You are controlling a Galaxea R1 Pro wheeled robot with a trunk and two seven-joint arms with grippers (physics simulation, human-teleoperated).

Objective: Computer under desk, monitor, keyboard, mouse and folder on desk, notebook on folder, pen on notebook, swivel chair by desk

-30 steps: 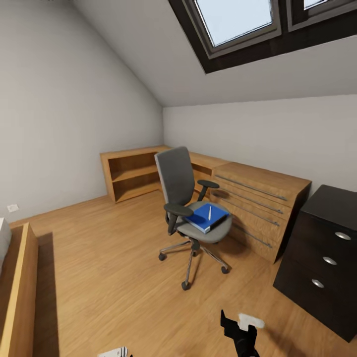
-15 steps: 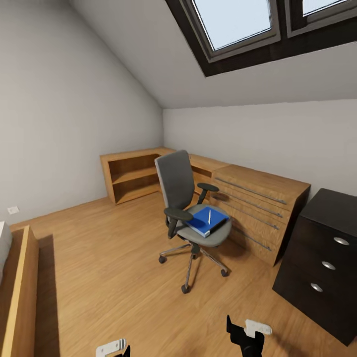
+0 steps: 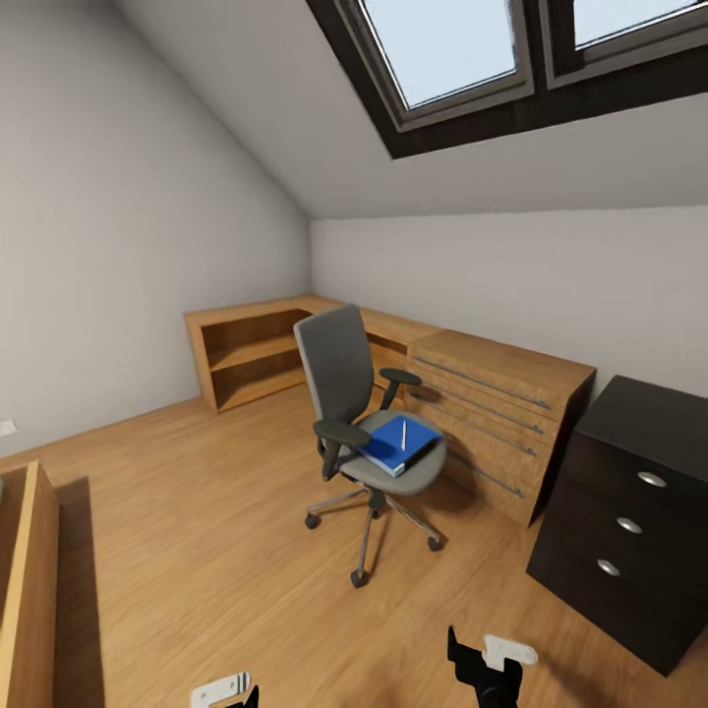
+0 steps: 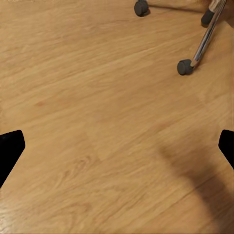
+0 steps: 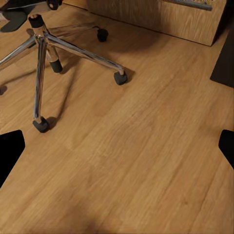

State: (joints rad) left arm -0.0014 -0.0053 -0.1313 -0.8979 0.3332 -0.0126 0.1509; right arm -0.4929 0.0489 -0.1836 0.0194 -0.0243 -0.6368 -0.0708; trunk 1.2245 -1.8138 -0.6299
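The grey swivel chair (image 3: 346, 393) stands on the wooden floor mid-room, its chrome wheeled base (image 5: 46, 53) close ahead of my right gripper (image 5: 117, 151). On its seat lies the blue folder (image 3: 389, 447) with the pale pen (image 3: 403, 433) on top. I cannot make out the notebook. The desk's black drawer unit (image 3: 629, 511) stands at the right. Computer, monitor, keyboard and mouse are out of view. My left gripper (image 4: 117, 151) and right gripper (image 3: 482, 661) hang low over bare floor, both open and empty. Two chair wheels lie ahead of the left gripper.
Light wooden cabinets (image 3: 492, 413) and an open shelf unit (image 3: 246, 354) line the far walls behind the chair. A wooden bed frame (image 3: 29, 590) runs along the left edge. Skylights (image 3: 442, 49) sit in the sloped ceiling. Open floor lies between me and the chair.
The whole picture has shifted a little leftward and downward, so the camera has moved. The chair, folder and pen keep their places relative to the cabinets. Both grippers stay low and open.
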